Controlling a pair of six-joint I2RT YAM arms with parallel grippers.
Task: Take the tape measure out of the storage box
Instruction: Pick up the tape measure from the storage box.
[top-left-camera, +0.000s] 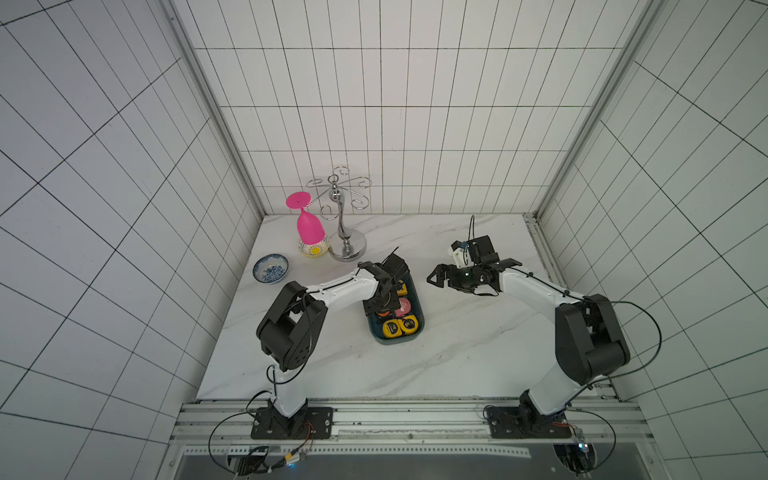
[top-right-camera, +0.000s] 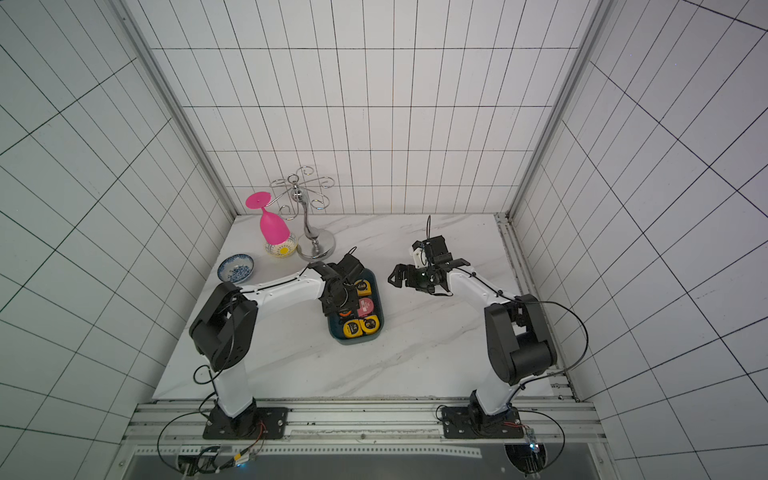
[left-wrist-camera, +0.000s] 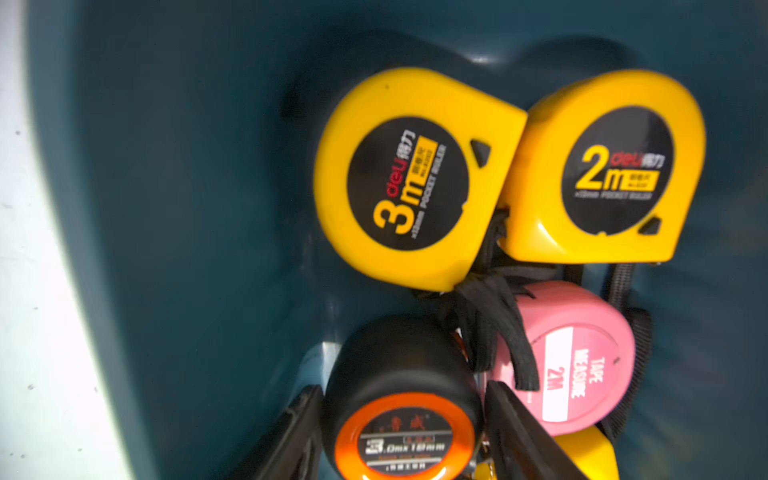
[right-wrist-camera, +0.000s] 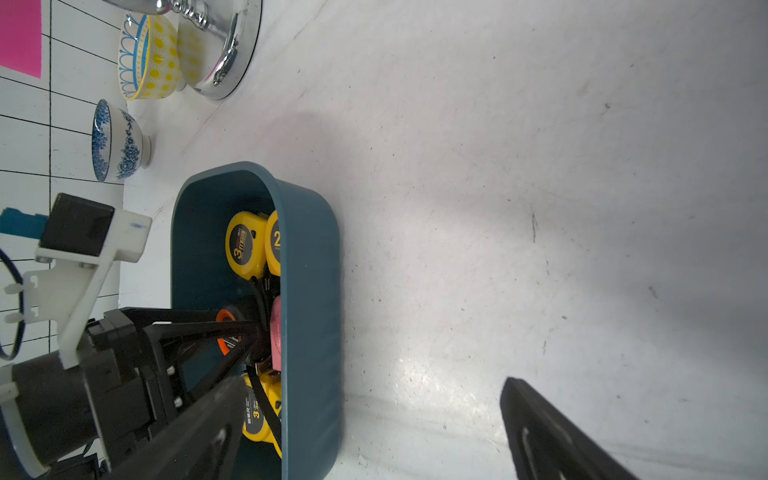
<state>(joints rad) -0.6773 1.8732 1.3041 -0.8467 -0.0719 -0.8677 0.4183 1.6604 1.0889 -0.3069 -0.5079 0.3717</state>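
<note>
The worktop (top-left-camera: 457, 353) is occupied by the storage box (right-wrist-camera: 307, 291), inside which the left pincer (left-wrist-camera: 401, 386) is placed. Its jaws are on both sides of the black-and-orange tape measure (left-wrist-camera: 399, 357), which lies within the box. A pink tape measure (left-wrist-camera: 582, 365) is seen just beside one finger. The right pincer (right-wrist-camera: 376, 379) is held wide open and empty, beside the box.

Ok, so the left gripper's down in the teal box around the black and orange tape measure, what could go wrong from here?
One: black wrist straps lie tangled between the black and orange tape measure and the pink tape measure, so lifting may drag neighbours along.
Two: the left gripper flanks a rounded black body, which might slip free.
Three: a snagged strap could tug the storage box across the table.
</note>
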